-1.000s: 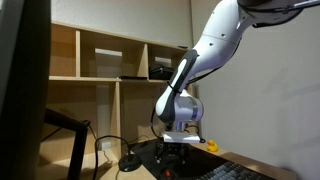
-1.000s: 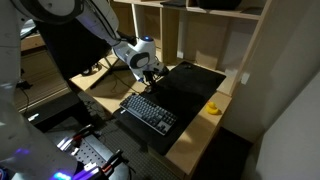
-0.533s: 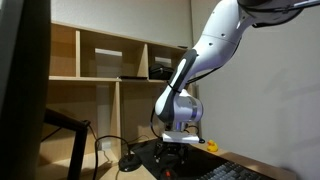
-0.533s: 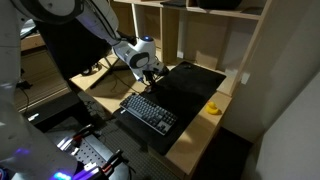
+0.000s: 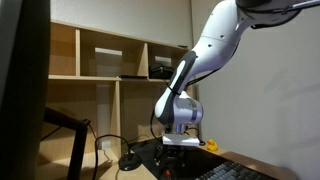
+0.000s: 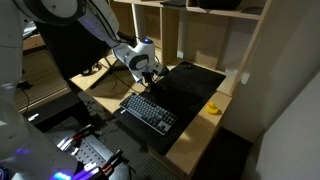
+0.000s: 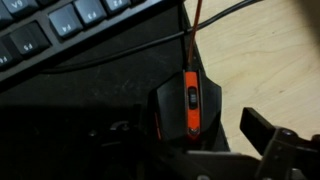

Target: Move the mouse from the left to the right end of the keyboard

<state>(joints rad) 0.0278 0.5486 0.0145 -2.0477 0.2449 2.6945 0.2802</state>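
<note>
The mouse [image 7: 187,100] is black with an orange stripe and an orange cable. It lies on the black mat just off one end of the dark keyboard [image 7: 60,35]. My gripper [image 7: 187,135] is open and straddles the mouse from above, with its right finger [image 7: 264,130] clear of the mouse's side. In both exterior views the gripper [image 6: 150,73] [image 5: 172,150] hangs low over the desk at the far end of the keyboard [image 6: 150,112]. The gripper hides most of the mouse in both.
A black desk mat [image 6: 190,85] lies on the wooden desk [image 7: 270,60]. A small yellow object [image 6: 213,107] sits near the desk's edge. Wooden shelves [image 6: 200,30] stand behind. The mouse cable [image 7: 192,30] runs past the keyboard. A black round base [image 5: 130,162] stands beside the gripper.
The arm's wrist has shifted very slightly downward over the same spot. Nothing else has visibly moved.
</note>
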